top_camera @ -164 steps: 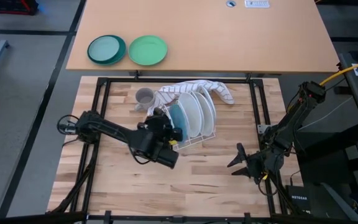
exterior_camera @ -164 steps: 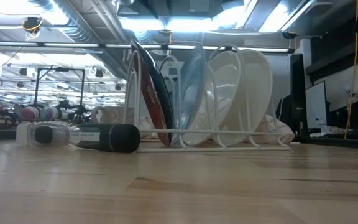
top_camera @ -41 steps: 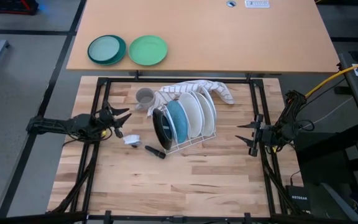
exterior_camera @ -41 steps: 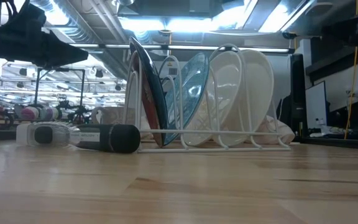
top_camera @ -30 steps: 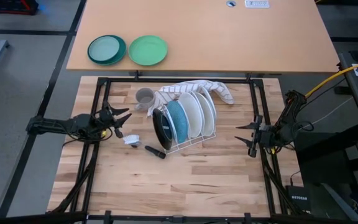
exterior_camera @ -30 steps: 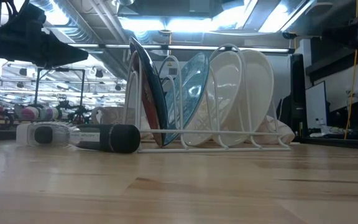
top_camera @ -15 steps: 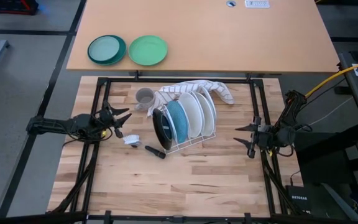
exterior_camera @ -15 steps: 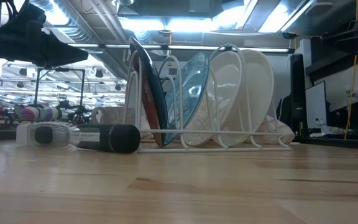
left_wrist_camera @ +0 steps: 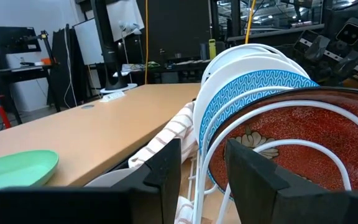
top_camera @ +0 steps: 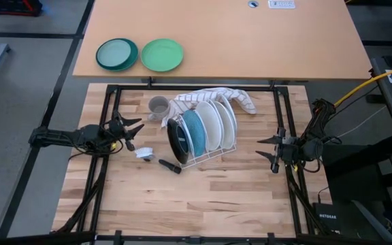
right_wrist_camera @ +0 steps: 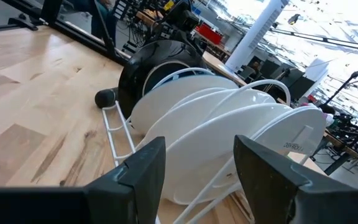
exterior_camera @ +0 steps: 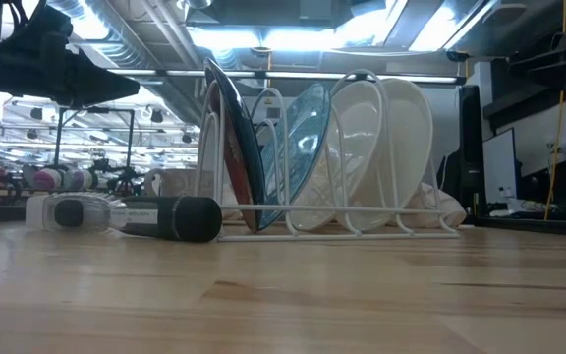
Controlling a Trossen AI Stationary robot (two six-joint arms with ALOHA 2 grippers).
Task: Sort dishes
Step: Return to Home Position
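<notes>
A white wire rack (top_camera: 209, 153) stands mid-table with the dishes upright in its slots: a red-flowered plate with a black back (top_camera: 177, 141), a light blue plate (top_camera: 193, 131) and three white plates (top_camera: 213, 124). A small grey cup (top_camera: 158, 107) stands on the table behind the rack. My left gripper (top_camera: 136, 133) hovers open at the table's left edge, level, pointing at the rack's flowered plate (left_wrist_camera: 291, 137). My right gripper (top_camera: 264, 153) hovers open at the right edge, pointing at the white plates (right_wrist_camera: 229, 137). Neither holds anything.
A striped cloth (top_camera: 216, 99) lies behind the rack, partly under it. A dish brush with white bristles and a black handle lies on the table left of the rack's near end. A green plate (top_camera: 162, 54) and a teal plate (top_camera: 117, 54) sit on the far tan table.
My right gripper has tipped a little at the wrist while staying at the table's right edge. Its fingers stay open. The light blue plate has shifted a little, but the rack has not moved.
</notes>
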